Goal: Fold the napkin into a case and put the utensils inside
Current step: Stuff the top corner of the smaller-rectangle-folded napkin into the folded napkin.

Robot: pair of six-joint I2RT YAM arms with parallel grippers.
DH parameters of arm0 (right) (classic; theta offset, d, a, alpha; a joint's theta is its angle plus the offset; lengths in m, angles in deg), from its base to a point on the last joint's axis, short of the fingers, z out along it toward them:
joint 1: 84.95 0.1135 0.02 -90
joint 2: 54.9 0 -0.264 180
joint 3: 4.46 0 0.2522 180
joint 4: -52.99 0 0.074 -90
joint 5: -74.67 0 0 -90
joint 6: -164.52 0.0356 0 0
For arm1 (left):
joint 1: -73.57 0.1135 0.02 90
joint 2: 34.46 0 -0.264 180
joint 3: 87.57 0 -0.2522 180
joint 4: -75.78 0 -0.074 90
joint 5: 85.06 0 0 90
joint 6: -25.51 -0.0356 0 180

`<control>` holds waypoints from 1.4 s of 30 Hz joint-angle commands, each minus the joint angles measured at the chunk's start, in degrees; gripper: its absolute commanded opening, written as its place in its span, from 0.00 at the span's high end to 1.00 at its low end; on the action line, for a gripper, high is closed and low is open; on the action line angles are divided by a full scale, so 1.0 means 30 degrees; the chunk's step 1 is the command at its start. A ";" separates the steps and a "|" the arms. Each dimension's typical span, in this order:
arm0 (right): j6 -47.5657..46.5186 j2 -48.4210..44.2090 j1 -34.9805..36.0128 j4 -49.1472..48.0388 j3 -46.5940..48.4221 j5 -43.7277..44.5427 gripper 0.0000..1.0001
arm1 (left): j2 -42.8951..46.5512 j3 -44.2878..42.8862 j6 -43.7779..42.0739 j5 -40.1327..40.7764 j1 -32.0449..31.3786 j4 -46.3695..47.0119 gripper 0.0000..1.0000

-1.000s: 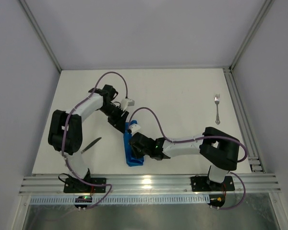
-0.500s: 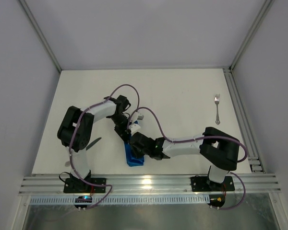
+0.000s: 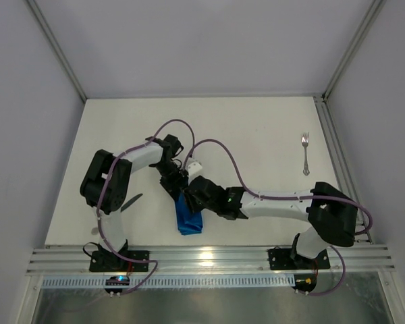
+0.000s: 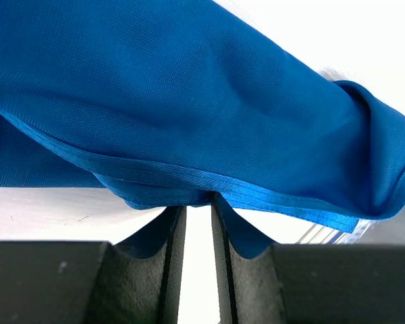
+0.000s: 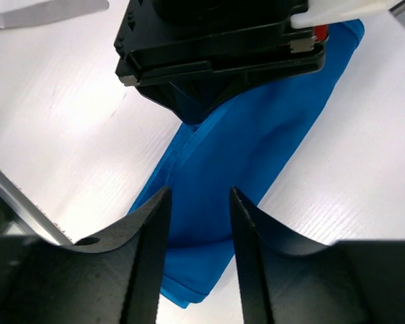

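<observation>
The napkin (image 3: 187, 220) lies as a narrow bright blue folded strip near the table's front edge, and it fills the left wrist view (image 4: 189, 115). My left gripper (image 3: 179, 185) sits at the strip's far end. Its jaws are drawn to a narrow gap (image 4: 198, 208) with the layered hem bunched at their tips. My right gripper (image 3: 195, 194) hovers open over the strip's middle (image 5: 199, 192), with blue cloth (image 5: 256, 155) showing between its fingers. The fork (image 3: 305, 154) lies far right. The dark knife (image 3: 131, 202) lies left of the napkin, and its blade shows at the top left of the right wrist view (image 5: 47, 12).
The two grippers are crowded close together above the napkin, cables looping over them. A metal rail (image 3: 209, 256) runs along the table's front edge just beyond the napkin's near end. A side rail (image 3: 337, 162) borders the right edge near the fork.
My left gripper came down to the napkin's far end and its jaws have narrowed on the hem. The right gripper let go, opened and rose toward the strip's middle; its elbow shifted right.
</observation>
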 commanded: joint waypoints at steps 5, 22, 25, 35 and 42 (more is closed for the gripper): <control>0.2679 -0.2559 -0.2614 -0.3676 -0.3586 -0.1869 0.52 | -0.0313 0.0803 0.0073 0.0675 -0.0161 0.1655 0.77; 0.7896 0.4349 -0.8066 -1.6477 -0.7834 -1.1013 0.52 | -0.0137 0.1302 0.0541 0.0206 -0.0161 0.2767 0.86; 0.8334 0.5726 -0.8067 -1.7179 -0.7805 -1.1365 0.53 | -0.0167 0.1389 0.0630 0.0118 -0.0161 0.3002 0.87; 0.9304 0.7926 -0.7892 -1.9701 -0.7486 -1.2684 0.55 | -0.0166 0.1069 0.1010 -0.0468 -0.0161 0.3354 0.88; 0.9508 0.8103 -0.7364 -1.9964 -0.6779 -1.2538 0.62 | -0.0371 0.0394 0.1274 -0.0878 -0.0161 0.3705 0.88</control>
